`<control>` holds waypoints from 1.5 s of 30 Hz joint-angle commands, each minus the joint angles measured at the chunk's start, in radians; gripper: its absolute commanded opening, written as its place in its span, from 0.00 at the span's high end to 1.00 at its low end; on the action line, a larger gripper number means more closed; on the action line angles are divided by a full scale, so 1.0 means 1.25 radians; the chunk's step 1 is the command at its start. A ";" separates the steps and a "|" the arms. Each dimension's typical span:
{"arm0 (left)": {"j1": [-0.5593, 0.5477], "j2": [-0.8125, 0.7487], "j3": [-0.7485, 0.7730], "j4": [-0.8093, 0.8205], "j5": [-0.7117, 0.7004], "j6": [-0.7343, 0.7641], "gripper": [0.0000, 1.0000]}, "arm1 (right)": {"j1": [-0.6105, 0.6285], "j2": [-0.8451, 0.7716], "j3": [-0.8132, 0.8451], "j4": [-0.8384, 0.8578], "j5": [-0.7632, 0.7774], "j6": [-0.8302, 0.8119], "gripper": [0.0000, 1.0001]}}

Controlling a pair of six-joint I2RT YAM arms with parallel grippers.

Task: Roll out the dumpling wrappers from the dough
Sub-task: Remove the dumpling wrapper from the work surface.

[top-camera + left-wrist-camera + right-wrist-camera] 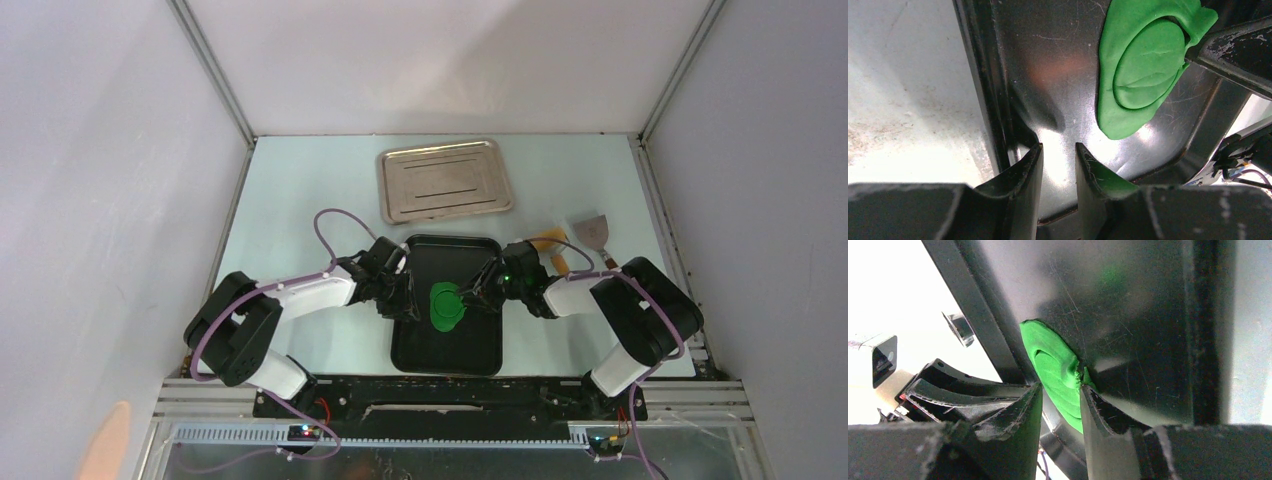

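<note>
On black rectangular tray (447, 362): bright green flattened dough sheet (1120, 120), round outline pressed into it. Left gripper (1058, 155) slightly spread, empty, beside tray rim. Right gripper (1059, 390) narrowly parted astride dough edge; grip: cannot tell.

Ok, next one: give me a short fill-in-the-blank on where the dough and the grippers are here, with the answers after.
1. The dough lies in the ___ tray, not the metal tray.
2. A ___ outline is pressed into the dough.
3. The dough's edge sits between the fingers of the ___ gripper.
4. The wooden roller lies to the ___ of both trays.
Missing words: black; round; right; right.
</note>
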 commanded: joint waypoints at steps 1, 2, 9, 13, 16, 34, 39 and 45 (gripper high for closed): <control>-0.007 0.000 0.019 -0.019 -0.007 0.023 0.66 | -0.014 0.025 0.002 0.016 0.031 0.004 0.64; -0.007 0.000 0.019 -0.019 -0.007 0.024 0.66 | -0.017 0.027 0.002 0.020 0.031 0.004 0.64; -0.007 0.001 0.018 -0.019 -0.007 0.024 0.66 | -0.038 0.030 0.017 0.016 0.042 -0.015 0.64; -0.006 0.002 0.015 -0.019 -0.007 0.024 0.66 | -0.039 0.046 0.039 0.010 0.041 -0.025 0.64; -0.006 0.000 0.015 -0.020 -0.009 0.023 0.66 | -0.035 0.065 0.052 0.020 0.026 -0.025 0.64; -0.008 0.010 0.016 -0.018 -0.009 0.026 0.66 | -0.027 0.115 0.073 0.137 -0.043 0.034 0.64; -0.008 0.007 0.012 -0.017 -0.011 0.025 0.66 | -0.025 0.120 0.102 0.137 -0.054 0.036 0.64; -0.007 0.001 0.010 -0.018 -0.015 0.023 0.66 | -0.021 0.131 0.159 0.121 -0.066 0.028 0.64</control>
